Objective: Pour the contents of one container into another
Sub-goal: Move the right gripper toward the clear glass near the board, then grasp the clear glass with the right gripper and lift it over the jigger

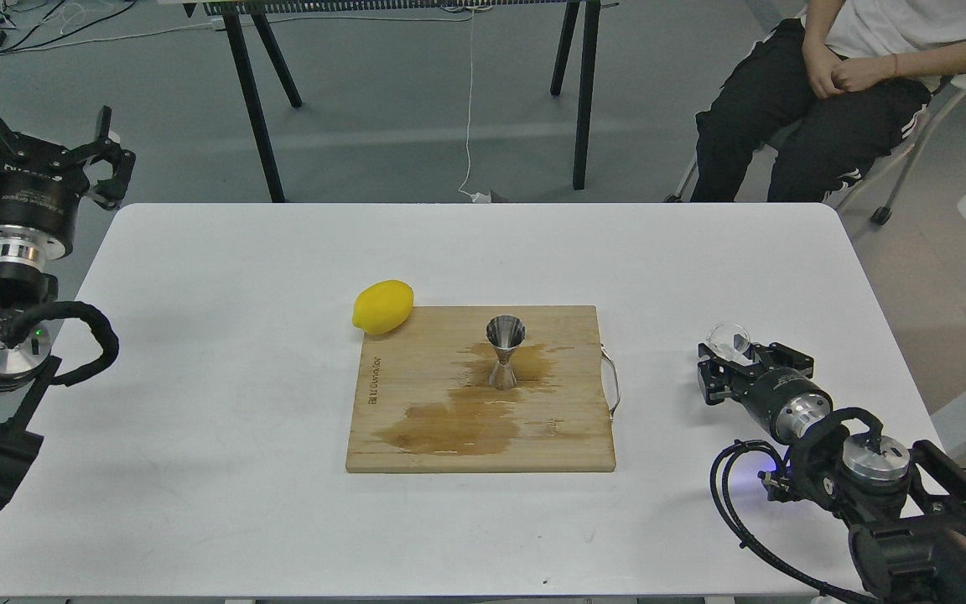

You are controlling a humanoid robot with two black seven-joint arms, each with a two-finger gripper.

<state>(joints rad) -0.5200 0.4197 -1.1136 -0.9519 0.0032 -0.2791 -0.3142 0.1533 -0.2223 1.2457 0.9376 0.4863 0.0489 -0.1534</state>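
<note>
The clear glass cup (728,338) lies near the table's right edge, partly hidden by my right gripper (736,358). That gripper is low over the table, partly closed, with a finger on each side of the cup's near part; I cannot tell whether they touch it. The steel jigger (505,351) stands upright in the middle of the wooden board (416,369), well left of the cup. My left gripper (40,117) is open and empty, held high beyond the table's far left corner.
A yellow lemon (382,307) rests against the board's far left corner. A wet brown stain (458,419) spreads over the board around and in front of the jigger. A person sits on a chair (827,92) behind the table at the right.
</note>
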